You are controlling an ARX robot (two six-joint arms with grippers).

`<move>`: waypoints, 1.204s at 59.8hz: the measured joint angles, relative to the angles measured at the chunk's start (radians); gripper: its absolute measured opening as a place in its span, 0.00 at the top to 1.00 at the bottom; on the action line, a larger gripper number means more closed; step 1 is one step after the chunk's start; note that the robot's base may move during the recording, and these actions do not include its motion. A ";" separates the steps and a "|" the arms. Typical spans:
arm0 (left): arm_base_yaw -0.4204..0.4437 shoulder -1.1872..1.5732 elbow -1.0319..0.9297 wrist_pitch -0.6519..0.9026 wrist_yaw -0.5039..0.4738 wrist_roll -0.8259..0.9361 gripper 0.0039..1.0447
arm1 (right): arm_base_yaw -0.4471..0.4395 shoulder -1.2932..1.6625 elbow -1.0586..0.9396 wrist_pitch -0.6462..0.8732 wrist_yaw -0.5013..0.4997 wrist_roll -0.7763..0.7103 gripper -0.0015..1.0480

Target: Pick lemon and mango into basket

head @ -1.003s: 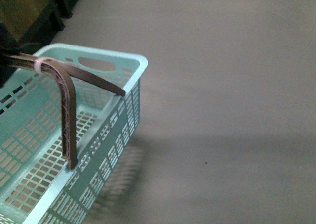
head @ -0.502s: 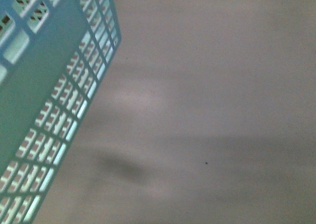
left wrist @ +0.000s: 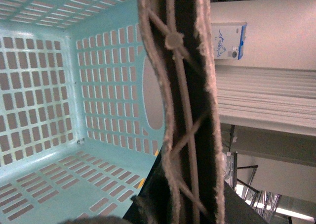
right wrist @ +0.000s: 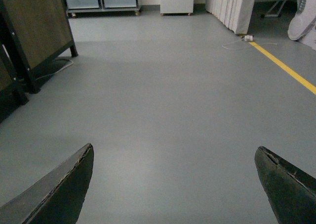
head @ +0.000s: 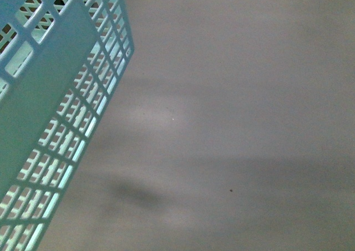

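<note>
- Fingers (right wrist: 64,189) of the right gripper (right wrist: 174,152) are standing wide apart, empty; whether the left gripper is gripping cannot be told.
- The basket (head: 39,123) is looking light and stiff, and its ribbed handle (left wrist: 190,110) is offering the surest hold.

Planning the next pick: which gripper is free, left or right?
The right gripper: fingers spread wide, only bare floor between them. The left wrist view is filled by the brown handle of the basket, so that arm looks busy; its fingers don't show.
</note>
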 joint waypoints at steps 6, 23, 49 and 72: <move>0.000 0.000 0.000 0.000 0.003 -0.001 0.95 | 0.000 0.000 0.000 0.000 0.000 0.000 0.08; 0.000 0.000 0.000 0.000 0.006 0.000 0.95 | 0.000 0.000 0.000 0.000 0.000 0.000 0.08; 0.000 0.000 0.000 0.000 0.007 -0.001 0.95 | 0.000 0.000 0.000 0.000 0.000 0.000 0.08; 0.000 0.000 0.000 0.000 0.005 -0.002 0.95 | 0.000 0.000 0.000 0.000 0.000 0.000 0.08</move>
